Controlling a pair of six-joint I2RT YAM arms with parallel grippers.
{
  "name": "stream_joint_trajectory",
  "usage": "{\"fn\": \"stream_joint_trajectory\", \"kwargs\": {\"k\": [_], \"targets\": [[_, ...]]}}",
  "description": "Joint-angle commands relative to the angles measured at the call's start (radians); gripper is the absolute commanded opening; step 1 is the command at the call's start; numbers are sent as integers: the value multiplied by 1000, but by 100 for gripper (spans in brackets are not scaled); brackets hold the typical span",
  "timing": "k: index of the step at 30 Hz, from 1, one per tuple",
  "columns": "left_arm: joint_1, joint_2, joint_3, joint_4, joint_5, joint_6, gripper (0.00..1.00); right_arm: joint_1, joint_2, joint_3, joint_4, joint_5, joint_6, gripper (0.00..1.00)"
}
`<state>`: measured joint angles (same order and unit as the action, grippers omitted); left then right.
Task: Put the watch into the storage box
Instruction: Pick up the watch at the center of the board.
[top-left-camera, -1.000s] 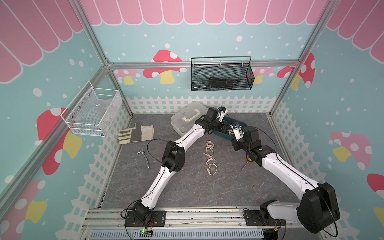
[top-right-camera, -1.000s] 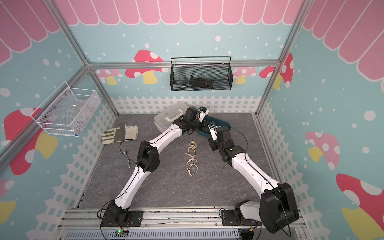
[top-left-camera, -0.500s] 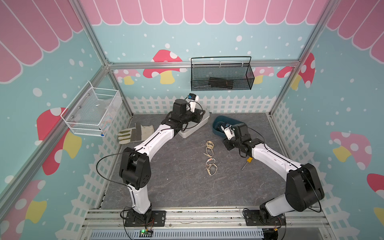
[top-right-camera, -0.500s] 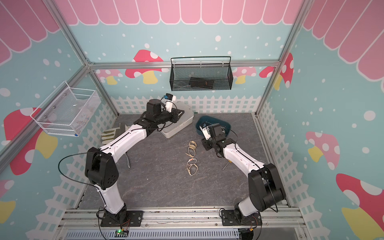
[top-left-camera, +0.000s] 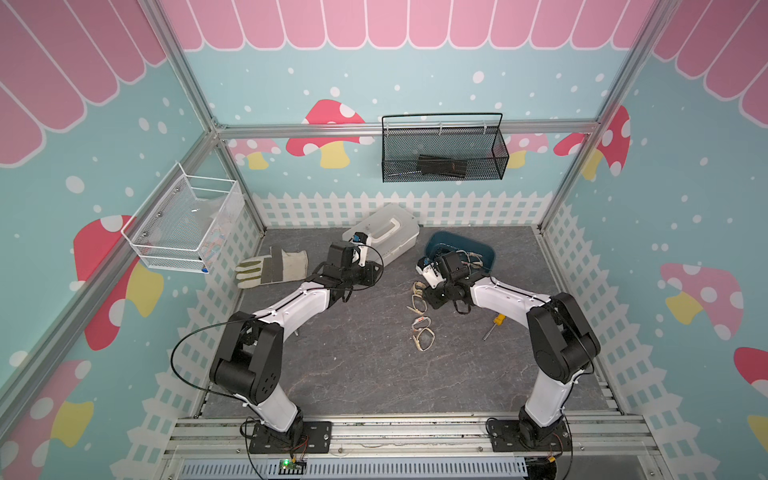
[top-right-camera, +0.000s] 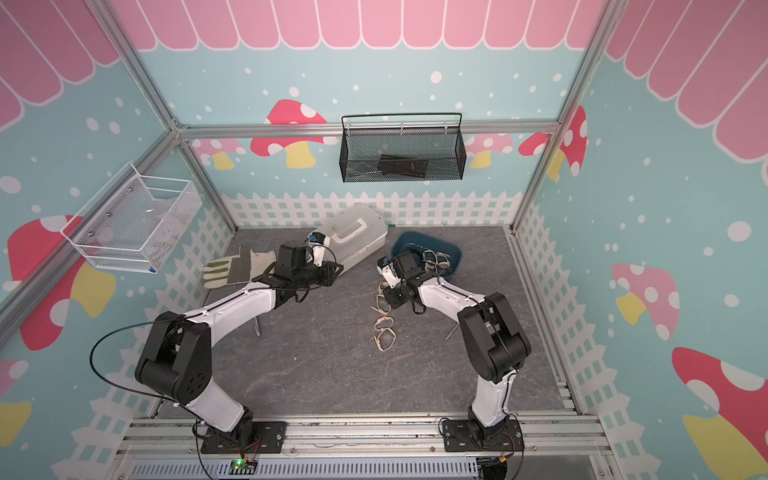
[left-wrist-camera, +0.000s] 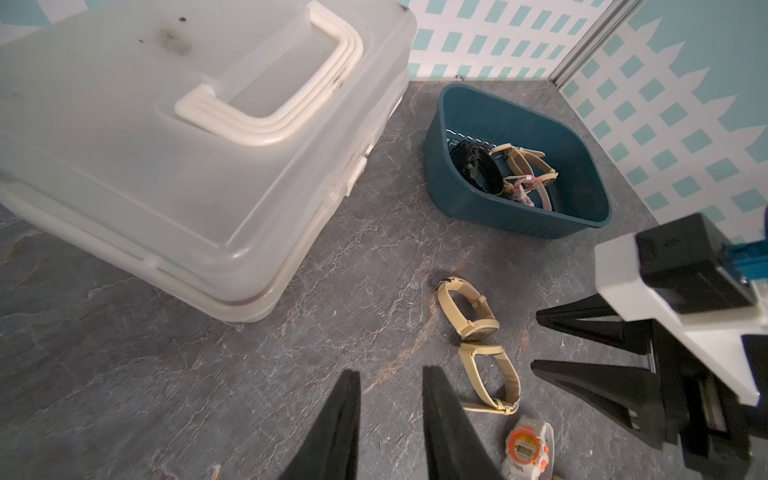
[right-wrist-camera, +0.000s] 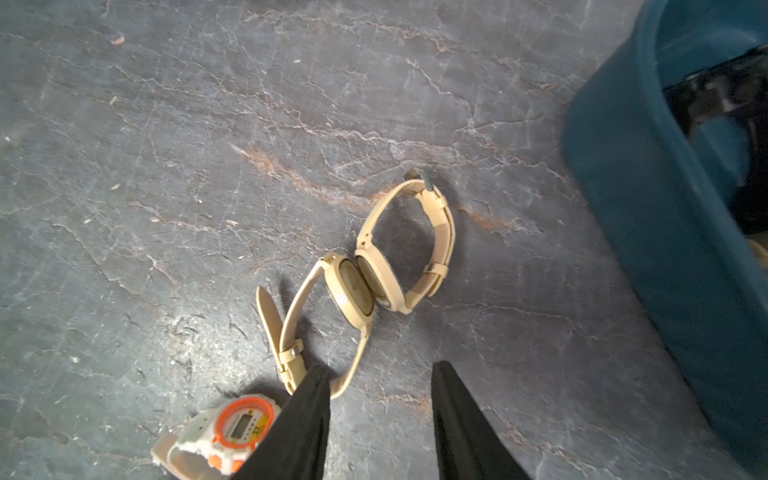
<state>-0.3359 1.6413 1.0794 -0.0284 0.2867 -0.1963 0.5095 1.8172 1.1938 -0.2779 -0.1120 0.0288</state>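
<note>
My right hand (right-wrist-camera: 380, 365) hangs part-spread, empty, over a beige watch (right-wrist-camera: 349, 291) on the counter (right-wrist-camera: 166, 145), at 8 o'clock of the storage box (top-left-camera: 440, 241) in a top view; my left hand (left-wrist-camera: 390, 370) is narrow, empty. It looks light, with a slick case and floppy strap — I'd pinch the case.

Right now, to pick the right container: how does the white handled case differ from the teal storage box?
The white handled case is lidded and shut; the teal storage box is lidless. The case is larger than the box. The box shows watches inside; the case's contents are unseen. Both sit on the grey table.
</note>
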Motion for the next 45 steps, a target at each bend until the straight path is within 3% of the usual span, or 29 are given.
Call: {"fn": "stream_joint_trajectory", "kwargs": {"k": [1,11,22,32,37,45], "targets": [[5,-31,-12,22,-9,21,29,12,29,12,-35,-17,34,40],[3,-35,-8,8,9,23,29,15,77,42,-68,15,69,25],[4,-40,-3,11,17,15,29,21,134,64,-79,18,75,23],[5,-48,-11,4,9,19,29,25,146,73,-84,17,77,14],[5,-47,-12,5,13,17,29,28,145,78,-86,23,80,1],[4,-46,-15,12,16,14,29,30,99,67,-82,35,60,0]]}}
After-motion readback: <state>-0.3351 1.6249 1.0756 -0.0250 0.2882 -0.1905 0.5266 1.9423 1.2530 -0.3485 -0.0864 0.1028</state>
